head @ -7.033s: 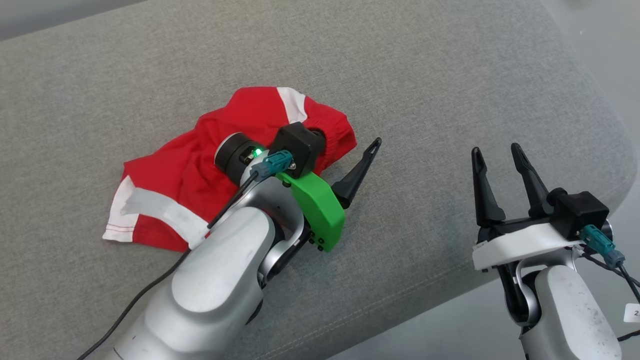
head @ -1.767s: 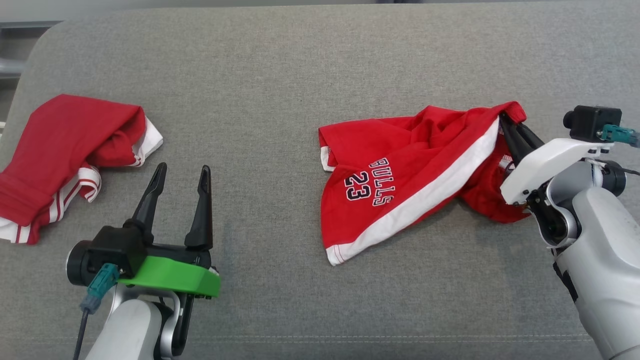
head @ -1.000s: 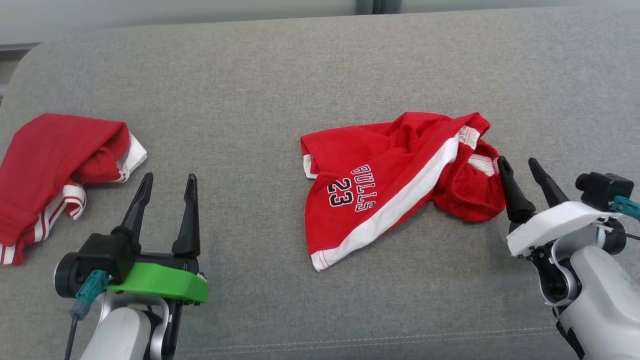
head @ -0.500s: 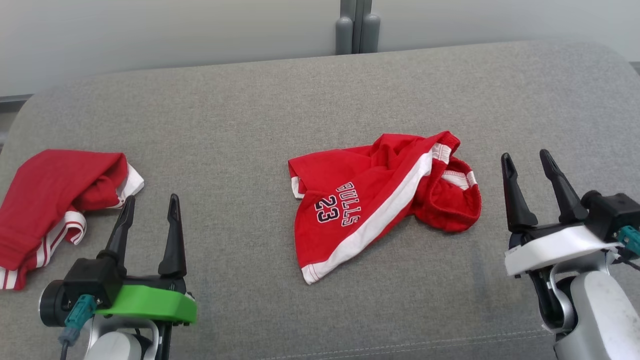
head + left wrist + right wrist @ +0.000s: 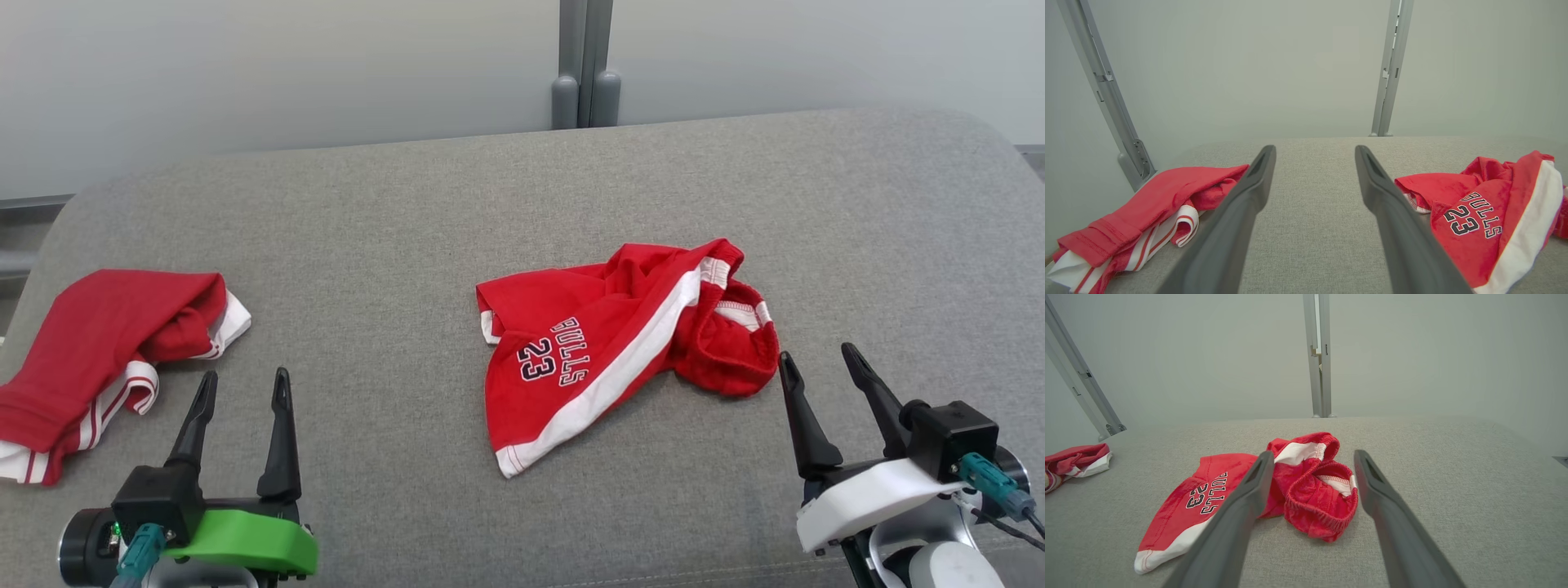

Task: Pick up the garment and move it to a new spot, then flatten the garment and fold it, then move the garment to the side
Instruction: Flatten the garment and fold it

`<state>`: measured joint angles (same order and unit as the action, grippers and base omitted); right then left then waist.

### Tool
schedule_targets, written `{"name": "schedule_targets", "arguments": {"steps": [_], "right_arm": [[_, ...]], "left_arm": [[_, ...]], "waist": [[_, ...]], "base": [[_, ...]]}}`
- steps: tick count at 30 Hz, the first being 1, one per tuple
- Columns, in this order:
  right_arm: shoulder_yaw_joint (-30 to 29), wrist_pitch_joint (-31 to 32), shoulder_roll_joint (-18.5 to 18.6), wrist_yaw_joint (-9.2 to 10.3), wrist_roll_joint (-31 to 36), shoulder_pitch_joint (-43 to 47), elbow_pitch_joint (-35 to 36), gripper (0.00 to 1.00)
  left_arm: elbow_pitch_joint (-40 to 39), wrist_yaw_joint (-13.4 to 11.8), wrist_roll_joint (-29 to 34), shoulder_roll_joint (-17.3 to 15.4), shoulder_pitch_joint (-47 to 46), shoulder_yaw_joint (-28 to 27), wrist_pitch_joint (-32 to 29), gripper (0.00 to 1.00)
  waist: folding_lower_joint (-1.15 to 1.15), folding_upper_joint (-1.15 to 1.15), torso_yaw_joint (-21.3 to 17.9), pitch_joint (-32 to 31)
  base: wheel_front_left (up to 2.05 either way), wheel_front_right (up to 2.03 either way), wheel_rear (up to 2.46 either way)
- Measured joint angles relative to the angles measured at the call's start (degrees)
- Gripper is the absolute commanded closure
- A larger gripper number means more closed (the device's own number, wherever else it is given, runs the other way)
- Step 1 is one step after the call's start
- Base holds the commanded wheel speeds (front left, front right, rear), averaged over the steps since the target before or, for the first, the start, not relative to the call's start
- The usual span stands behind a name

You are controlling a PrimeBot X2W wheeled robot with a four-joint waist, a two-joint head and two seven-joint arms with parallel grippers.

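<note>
The garment is a pair of red shorts with a white side stripe and "BULLS 23" print, lying crumpled at the middle of the grey cushion. It also appears in the left wrist view, garment, and the right wrist view, garment. My right gripper stands open just right of its bunched waistband, apart from the cloth; right gripper. My left gripper is open near the front left, holding nothing; left gripper.
A second red garment with white trim lies folded at the cushion's left end, also second garment. A pale wall with a grey metal post runs behind the cushion. Bare cushion lies between the two garments.
My right gripper let go of the shorts, which now lie on the cushion, and drew back toward the front. The camera tilted up, showing more wall.
</note>
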<state>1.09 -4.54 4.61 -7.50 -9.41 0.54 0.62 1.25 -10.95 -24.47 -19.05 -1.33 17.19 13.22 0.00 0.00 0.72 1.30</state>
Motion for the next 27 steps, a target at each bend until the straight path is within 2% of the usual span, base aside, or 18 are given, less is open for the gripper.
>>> {"name": "schedule_targets", "arguments": {"steps": [16,20,27], "right_arm": [[0.33,1.94,-1.07,0.00,0.24,1.84,2.55,0.00],[0.15,2.16,-1.13,0.00,0.21,1.82,2.55,0.00],[-0.82,3.22,-0.22,0.01,-1.14,0.77,0.34,0.00]], "left_arm": [[-0.09,-0.56,-0.32,-0.16,0.93,1.34,-1.34,0.00],[-0.26,1.00,-0.98,-0.08,0.68,3.03,-3.56,0.00],[0.05,6.54,-2.31,1.77,-1.25,10.78,-11.66,0.00]], "waist": [[0.00,0.00,0.41,-0.48],[0.00,0.00,0.48,-0.29],[0.00,0.00,0.28,1.00]], "base": [[0.00,0.00,0.00],[0.00,0.00,0.00],[0.00,0.00,0.00]]}}
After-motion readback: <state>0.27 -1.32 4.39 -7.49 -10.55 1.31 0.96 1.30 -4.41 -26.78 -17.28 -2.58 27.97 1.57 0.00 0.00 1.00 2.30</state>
